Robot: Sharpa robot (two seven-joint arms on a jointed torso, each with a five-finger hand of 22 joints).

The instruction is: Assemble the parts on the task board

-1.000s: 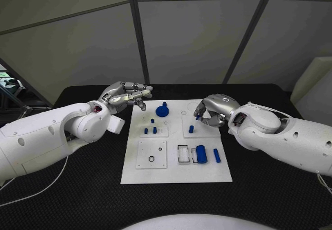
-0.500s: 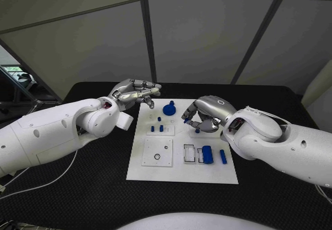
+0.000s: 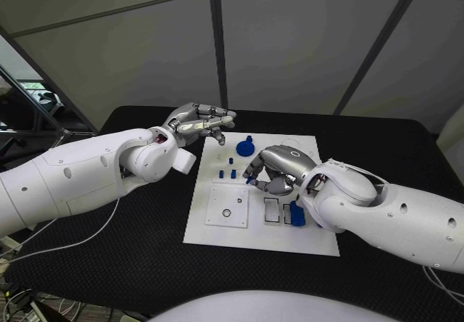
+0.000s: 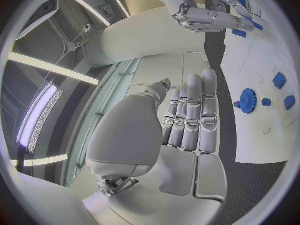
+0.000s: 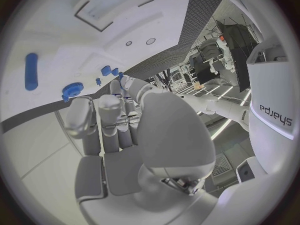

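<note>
Even soft overhead light, bright ceiling strips in wrist views, strong fisheye bending at rims

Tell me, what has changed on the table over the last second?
The right hand has moved in from the right edge of the task board to over its middle; whether it holds a part I cannot tell. The left hand stays raised at the far left corner. The blue gear lies as before.

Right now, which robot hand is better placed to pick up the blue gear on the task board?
Probably the left. The left robot hand hovers at the task board's far left corner, fingers apart and holding nothing, with the blue gear just beside it. The right robot hand is curled over the board's middle, nearer the small pegs.
</note>
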